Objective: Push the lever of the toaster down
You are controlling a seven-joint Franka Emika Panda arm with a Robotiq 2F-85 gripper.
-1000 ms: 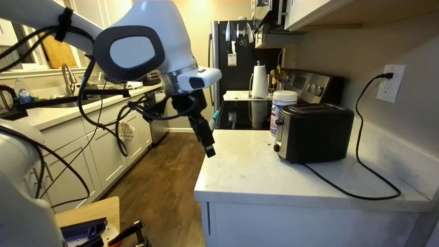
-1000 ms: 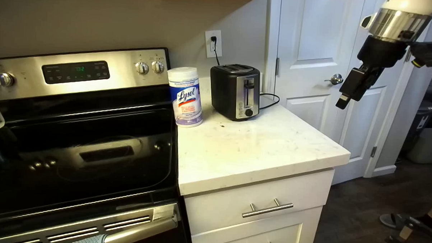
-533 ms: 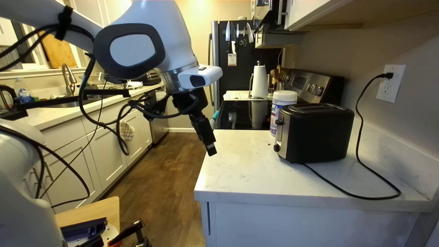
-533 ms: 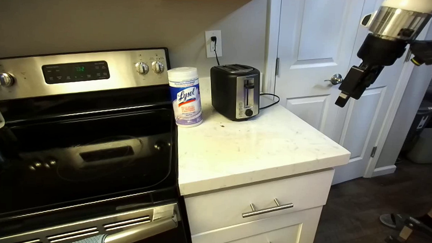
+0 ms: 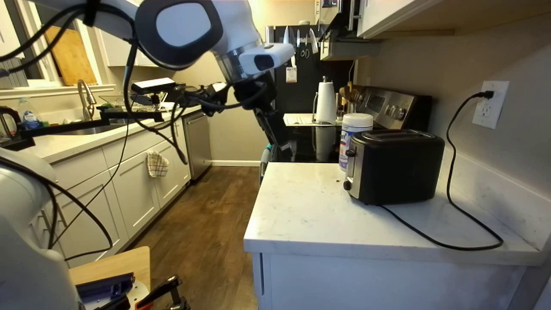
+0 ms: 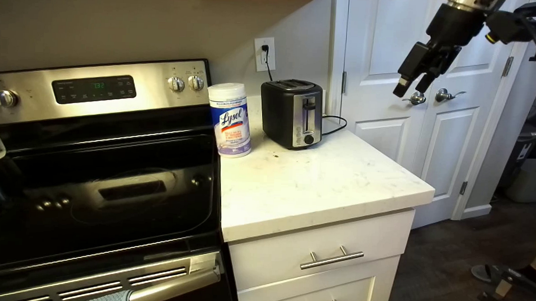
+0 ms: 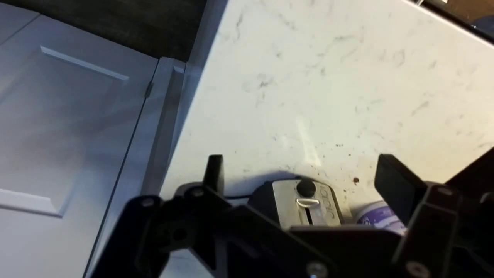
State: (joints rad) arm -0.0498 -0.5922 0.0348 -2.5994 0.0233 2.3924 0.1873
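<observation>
Wrist view: the fingers (image 7: 399,187) are spread wide, nothing held, perhaps so one tip can be laid over the dark lever (image 6: 310,107), seen high in its slot (image 6: 307,121) in an exterior view. Well apart from the fingers, the boxy black toaster (image 5: 398,168) is set on a pale, veined surface (image 5: 301,206), its silvery panel (image 6: 299,118) turned toward them, likely to ease reach.

White, grey-veined bench (image 6: 325,183): the stove (image 6: 127,217) adjoins one side edge. At that edge, toward the rear corner, a white cylindrical container (image 6: 231,122) labelled Lysol stands upright; a dark speck (image 6: 276,156) lies near its base. Drawers (image 6: 282,262) with metal bar handles (image 6: 332,260) sit beneath the front edge. A wall outlet (image 5: 491,105) is mounted above the rear edge. Beyond the opposite side edge, a white panelled door (image 6: 376,101).
</observation>
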